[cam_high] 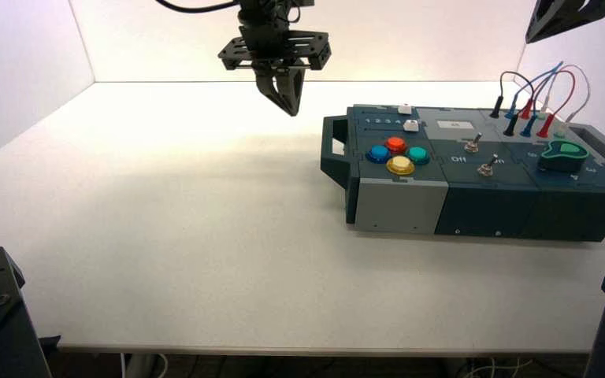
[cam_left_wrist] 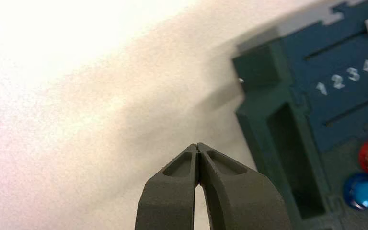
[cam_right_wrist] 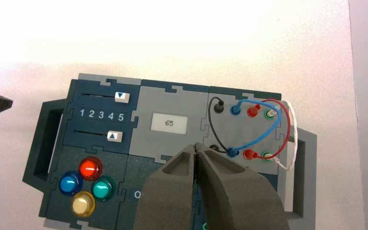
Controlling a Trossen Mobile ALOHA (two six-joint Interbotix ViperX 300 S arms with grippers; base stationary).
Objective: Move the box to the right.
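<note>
The box (cam_high: 480, 197) is long, dark teal and grey, and lies on the right half of the white table. Its left side handle (cam_high: 333, 150) faces the table's middle. My left gripper (cam_high: 287, 98) hangs shut and empty above the table, a little left of and behind that handle. In the left wrist view its tips (cam_left_wrist: 197, 146) are over bare table, with the handle (cam_left_wrist: 287, 143) beside them. My right gripper (cam_right_wrist: 195, 146) is shut and empty, held high over the box's middle (cam_right_wrist: 172, 96). Only part of the right arm (cam_high: 571, 17) shows at the top right.
The box carries red (cam_right_wrist: 90, 168), blue (cam_right_wrist: 70, 184), yellow (cam_right_wrist: 83, 205) and green (cam_right_wrist: 103, 188) buttons, two white sliders (cam_right_wrist: 121, 97), a display reading 65 (cam_right_wrist: 169, 123), two toggle switches (cam_high: 473, 143), a green knob (cam_high: 565, 152) and looped wires (cam_right_wrist: 268, 129). White walls (cam_high: 16, 71) surround the table.
</note>
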